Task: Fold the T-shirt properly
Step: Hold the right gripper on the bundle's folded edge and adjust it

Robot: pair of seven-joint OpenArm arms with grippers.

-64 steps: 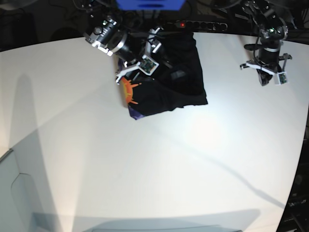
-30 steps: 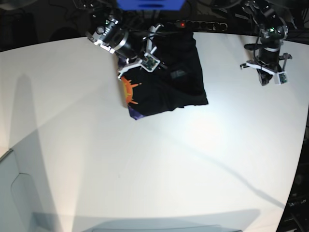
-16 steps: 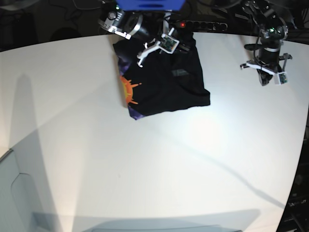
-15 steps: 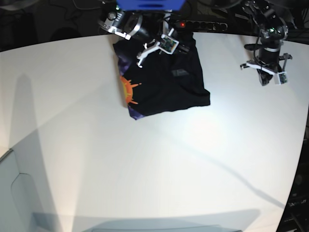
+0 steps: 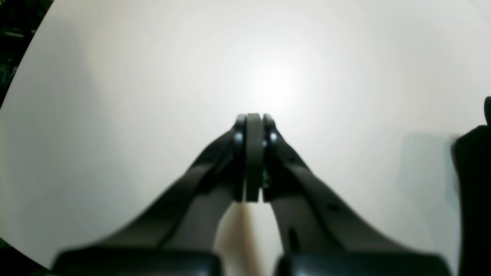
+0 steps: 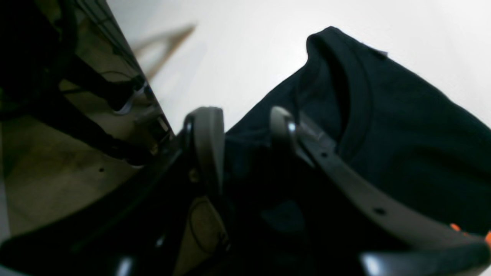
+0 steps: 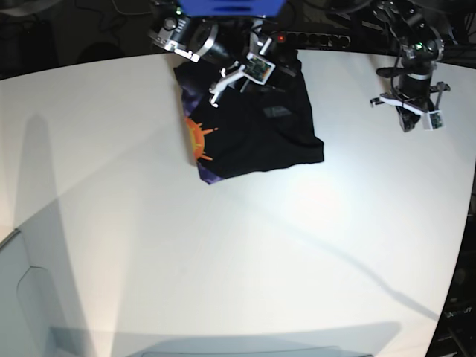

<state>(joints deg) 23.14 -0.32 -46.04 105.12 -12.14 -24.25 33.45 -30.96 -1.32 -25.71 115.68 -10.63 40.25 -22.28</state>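
T-shirt point(image 7: 253, 130) lay folded into a rough black block at about twelve o'clock on the white counter point(image 7: 238, 253), close to its far edge. An orange print point(image 7: 198, 140) showed along the block's left side, with a strip of purple point(image 7: 209, 177) at the near-left corner. A small grey label point(image 7: 275, 111) sat on the upper layer, right of the block's middle.

Over the far-right part of the cloth hung the right pincer point(image 7: 239, 76), at around one o'clock from the block's middle. In the right wrist view that pincer point(image 6: 245, 126) had its two grey jaws standing apart, with dark cloth seen in the gap between them; whether the tips touched the cloth cannot be told. Nothing was clamped between them, so it was released. The same view showed the shirt point(image 6: 383, 126) spreading away to the right, a thick folded ridge running up to its far corner, and a speck of orange at the lower right edge. Left of the jaws the counter's edge fell away to a dim floor with cables.

Well apart from the shirt, at about two o'clock on the counter, the left pincer point(image 7: 411, 117) pointed down above bare white surface. In the left wrist view this pincer point(image 5: 253, 126) was clenched, its jaws pressed together with nothing between them.
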